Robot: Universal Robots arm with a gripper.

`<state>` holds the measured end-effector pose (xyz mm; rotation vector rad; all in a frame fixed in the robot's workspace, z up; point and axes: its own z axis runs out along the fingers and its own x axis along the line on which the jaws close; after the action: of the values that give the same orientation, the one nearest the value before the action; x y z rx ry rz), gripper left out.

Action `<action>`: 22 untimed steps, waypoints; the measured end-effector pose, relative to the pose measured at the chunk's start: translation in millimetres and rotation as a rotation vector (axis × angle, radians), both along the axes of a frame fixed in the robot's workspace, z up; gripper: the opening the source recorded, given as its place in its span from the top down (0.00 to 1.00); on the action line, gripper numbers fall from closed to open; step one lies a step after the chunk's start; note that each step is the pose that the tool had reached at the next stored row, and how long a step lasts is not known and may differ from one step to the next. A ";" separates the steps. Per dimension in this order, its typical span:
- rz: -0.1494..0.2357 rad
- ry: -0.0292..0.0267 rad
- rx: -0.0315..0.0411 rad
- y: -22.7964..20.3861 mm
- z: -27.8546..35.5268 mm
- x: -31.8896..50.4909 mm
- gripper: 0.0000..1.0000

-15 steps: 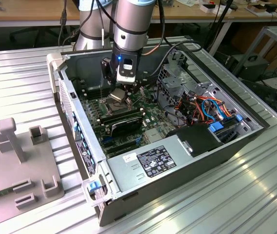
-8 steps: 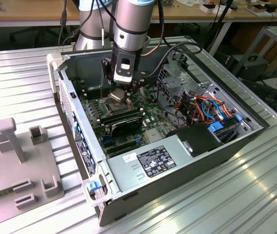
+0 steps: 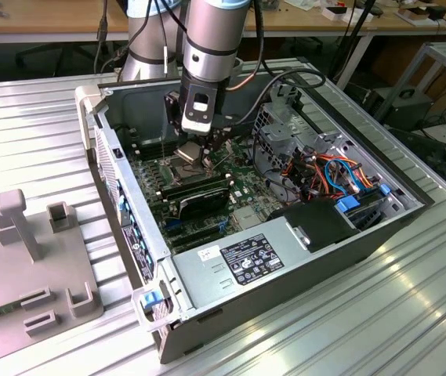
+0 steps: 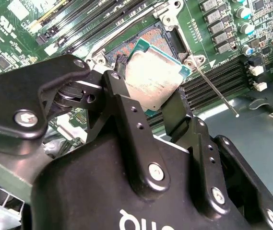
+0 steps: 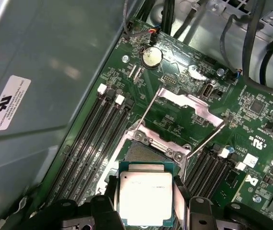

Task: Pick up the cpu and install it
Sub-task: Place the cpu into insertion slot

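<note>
1. The hand [image 4: 148, 96] is clamped on the cpu [image 4: 153, 79], with a black finger [image 4: 126, 112] on each of two opposite edges. The silver face shows in both wrist views.
2. The cpu hangs tilted just above the open socket [image 5: 143, 154]. Whether they touch, I cannot tell.
3. The socket's metal load frame [image 5: 184, 103] stands swung back.
4. Memory slots [image 5: 95, 141] run alongside on the green motherboard [image 5: 174, 67].
5. In the exterior view, the arm [image 3: 211, 39] reaches down into the open computer case [image 3: 324, 258], which lies on the ribbed metal surface [image 3: 34, 117].
</note>
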<state>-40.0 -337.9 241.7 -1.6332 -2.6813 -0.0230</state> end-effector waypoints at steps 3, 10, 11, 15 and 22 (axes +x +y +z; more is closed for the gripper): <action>-0.048 0.0001 -0.0001 0.0 -0.1 0.0 0.45; -0.177 0.0001 -0.0001 0.0 -0.4 0.0 0.45; -0.194 0.0001 -0.0001 0.0 -0.5 0.0 0.45; -0.294 0.0001 -0.0001 0.0 -0.7 0.0 0.45; -0.408 0.0001 -0.0001 0.0 -1.1 0.0 0.45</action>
<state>-40.1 -337.9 240.7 -2.1445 -2.2970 -0.0230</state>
